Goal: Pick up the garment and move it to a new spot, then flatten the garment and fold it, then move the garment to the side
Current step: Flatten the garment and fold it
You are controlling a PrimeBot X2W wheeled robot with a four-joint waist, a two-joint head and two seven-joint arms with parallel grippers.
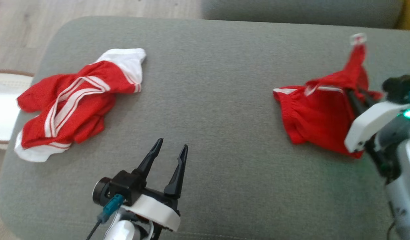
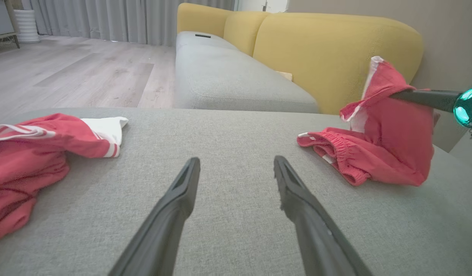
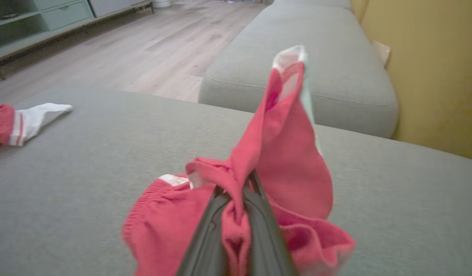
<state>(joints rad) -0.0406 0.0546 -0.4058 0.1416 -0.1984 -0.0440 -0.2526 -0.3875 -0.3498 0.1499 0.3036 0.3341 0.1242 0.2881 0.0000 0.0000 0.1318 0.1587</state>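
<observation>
Red shorts are clenched in the right gripper at the right of a grey cushion, one end raised, the rest resting on it. The left gripper is held spread, grasping nothing. Another garment is crumpled at the left.

A home living room: grey sofa with yellow backrest, curtains, wood floor

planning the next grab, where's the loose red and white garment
The red and white garment lies at the left edge of the grey cushion in the head view, ahead and left of the open left gripper.
</observation>
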